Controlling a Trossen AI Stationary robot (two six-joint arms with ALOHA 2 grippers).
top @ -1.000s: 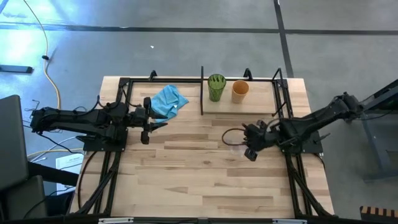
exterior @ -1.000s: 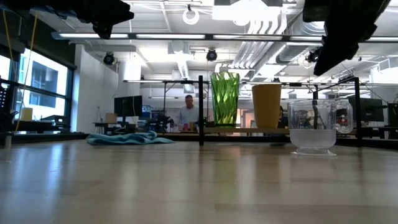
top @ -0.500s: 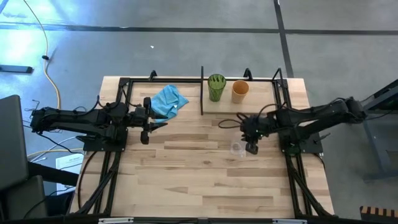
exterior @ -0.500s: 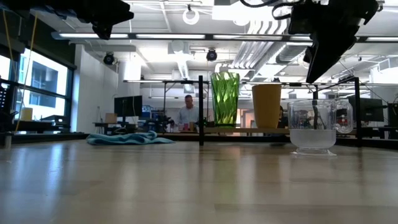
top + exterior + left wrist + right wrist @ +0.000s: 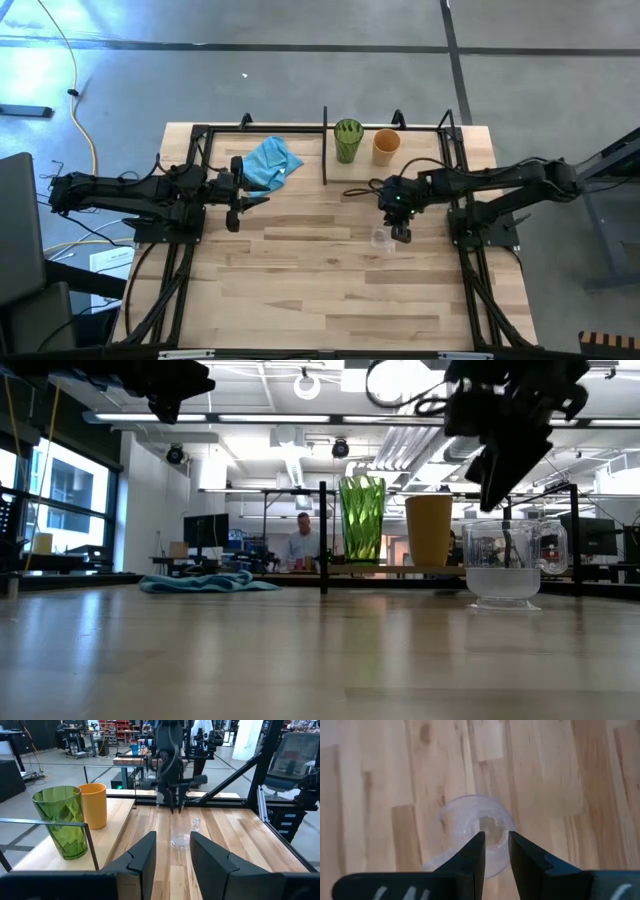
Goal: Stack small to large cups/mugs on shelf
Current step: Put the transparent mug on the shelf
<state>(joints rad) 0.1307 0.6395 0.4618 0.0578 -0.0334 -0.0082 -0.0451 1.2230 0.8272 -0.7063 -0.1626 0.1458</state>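
The right gripper (image 5: 495, 851), fingers nearly together, hangs above the tiny glass (image 5: 479, 832); it might knock it over.

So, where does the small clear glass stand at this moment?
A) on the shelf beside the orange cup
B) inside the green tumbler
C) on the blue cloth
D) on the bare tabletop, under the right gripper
D: the small clear glass stands on the tabletop, directly under the right gripper, off the shelf.
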